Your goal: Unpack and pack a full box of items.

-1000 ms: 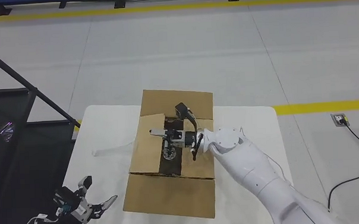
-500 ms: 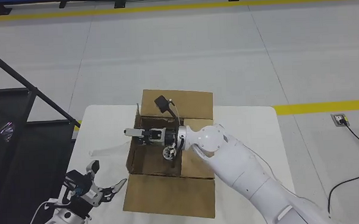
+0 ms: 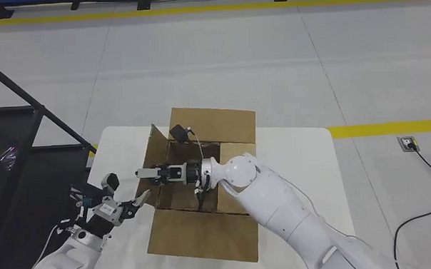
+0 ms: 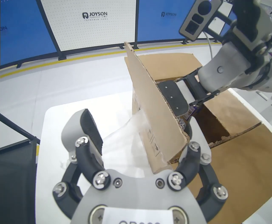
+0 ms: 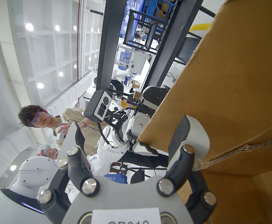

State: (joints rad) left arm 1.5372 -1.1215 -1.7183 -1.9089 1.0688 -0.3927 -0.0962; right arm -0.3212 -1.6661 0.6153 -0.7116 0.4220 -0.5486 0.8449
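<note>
A brown cardboard box (image 3: 204,231) sits in the middle of the white table (image 3: 302,153). Its left flap (image 3: 156,140) (image 4: 148,99) stands nearly upright. My right gripper (image 3: 148,172) (image 5: 129,131) reaches across the opening and is open, with one black pad (image 4: 174,98) against the flap's inner face (image 5: 212,84). My left gripper (image 3: 128,192) (image 4: 138,131) is open just outside the box's left side, and the flap's lower corner lies between its fingers. Items lie inside the box, mostly hidden by the right arm.
The far flap (image 3: 214,124) and near flap lie folded outward, and the right flap lies closed over the box's right half. A crumpled white plastic sheet (image 4: 125,135) lies on the table against the box's left wall. A dark frame (image 3: 29,105) stands beyond the table's left edge.
My right gripper swept left across the box opening, and the left flap rose from lying flat to nearly upright. My left gripper moved up from the table's near corner toward that flap.
</note>
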